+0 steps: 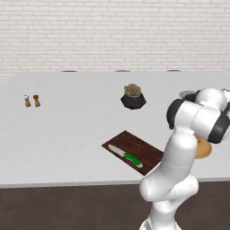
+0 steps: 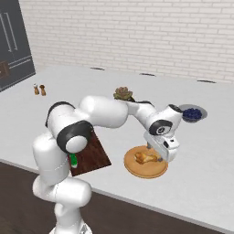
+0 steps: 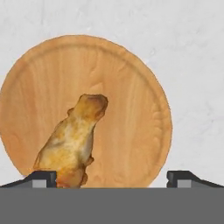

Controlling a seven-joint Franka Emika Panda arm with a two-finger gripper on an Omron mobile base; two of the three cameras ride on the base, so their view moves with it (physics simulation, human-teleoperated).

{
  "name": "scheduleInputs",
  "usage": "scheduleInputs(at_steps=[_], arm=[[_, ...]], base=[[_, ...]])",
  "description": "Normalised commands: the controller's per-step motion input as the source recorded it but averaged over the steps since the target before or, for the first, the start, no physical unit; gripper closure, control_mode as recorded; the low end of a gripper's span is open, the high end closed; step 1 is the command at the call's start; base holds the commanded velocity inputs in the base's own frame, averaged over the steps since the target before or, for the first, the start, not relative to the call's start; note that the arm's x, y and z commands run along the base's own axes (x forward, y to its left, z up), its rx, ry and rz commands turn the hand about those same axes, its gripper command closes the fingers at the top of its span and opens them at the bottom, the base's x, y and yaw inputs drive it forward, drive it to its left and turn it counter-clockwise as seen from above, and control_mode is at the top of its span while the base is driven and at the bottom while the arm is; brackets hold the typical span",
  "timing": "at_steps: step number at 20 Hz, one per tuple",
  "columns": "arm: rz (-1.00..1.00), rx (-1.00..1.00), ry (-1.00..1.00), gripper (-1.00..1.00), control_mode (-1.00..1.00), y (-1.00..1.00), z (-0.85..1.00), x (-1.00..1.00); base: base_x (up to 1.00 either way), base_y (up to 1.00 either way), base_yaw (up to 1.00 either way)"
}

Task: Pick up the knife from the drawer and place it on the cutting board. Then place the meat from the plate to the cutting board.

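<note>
The knife [image 1: 127, 157], green-handled, lies on the dark cutting board [image 1: 143, 149] near the counter's front edge. My own arm covers most of the board [image 2: 93, 157] in the right base view, where only a bit of green handle [image 2: 73, 160] shows. The golden-brown meat [image 3: 73, 141] lies on the round wooden plate [image 3: 131, 109], right of the board. My gripper [image 3: 111, 178] hangs open just above the plate [image 2: 137, 172], the meat [image 2: 142, 157] near its left fingertip [image 3: 41, 178] and nothing held. The drawer is out of view.
A bowl of dark berries [image 2: 193, 113] stands behind the plate. Farther back are a potted succulent [image 1: 133, 96] and two small shakers [image 1: 31, 101] at the left. Dark cabinet doors [image 2: 13, 45] stand at the far left, with a white brick wall behind.
</note>
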Motion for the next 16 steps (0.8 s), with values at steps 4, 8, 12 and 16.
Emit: scheduleInputs(at_steps=[4, 8, 12, 16], arm=[[-0.10, 0.08, 0.03, -1.00, -1.00, 0.04, -0.22, 0.53], [-0.03, 0.00, 0.02, -1.00, -1.00, 0.44, -0.33, 0.07], [-0.01, 0.00, 0.04, -1.00, -1.00, 0.67, -0.41, -0.02], [0.00, 0.00, 0.00, -1.00, -1.00, 0.63, -0.29, -0.05]], base=[[0.00, 0.00, 0.00], [0.00, 0.00, 0.00], [0.00, 0.00, 0.00], [0.00, 0.00, 0.00]])
